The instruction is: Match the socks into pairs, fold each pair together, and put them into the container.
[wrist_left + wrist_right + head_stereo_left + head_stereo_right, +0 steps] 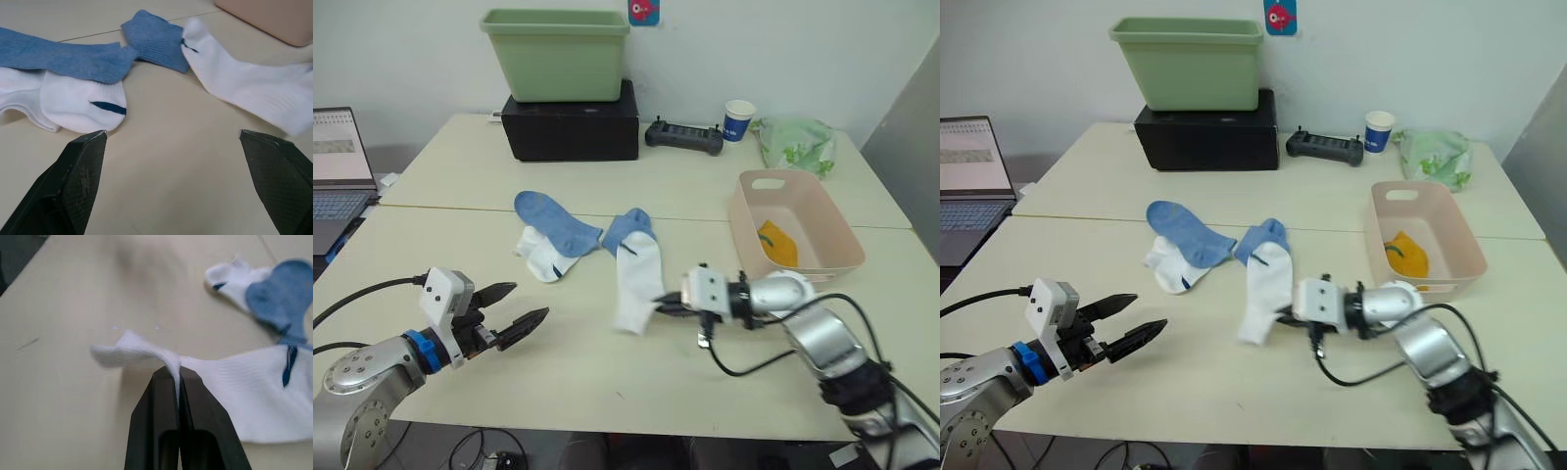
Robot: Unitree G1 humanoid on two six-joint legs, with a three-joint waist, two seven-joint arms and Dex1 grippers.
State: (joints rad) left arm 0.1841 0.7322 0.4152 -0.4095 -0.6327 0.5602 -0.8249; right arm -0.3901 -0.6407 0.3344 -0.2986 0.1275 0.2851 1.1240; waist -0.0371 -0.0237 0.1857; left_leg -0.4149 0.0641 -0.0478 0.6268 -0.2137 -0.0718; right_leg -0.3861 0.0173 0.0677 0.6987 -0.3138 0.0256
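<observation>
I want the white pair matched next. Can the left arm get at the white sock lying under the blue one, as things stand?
Probably yes. The left gripper hangs open just short of the white sock, with bare table between them. The blue sock covers only its far part, leaving the near end free to pinch.

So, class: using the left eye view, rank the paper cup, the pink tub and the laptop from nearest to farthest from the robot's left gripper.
1. The laptop, at the table's left edge, beyond the left gripper.
2. The pink tub, across on the right.
3. The paper cup, far back right.
</observation>
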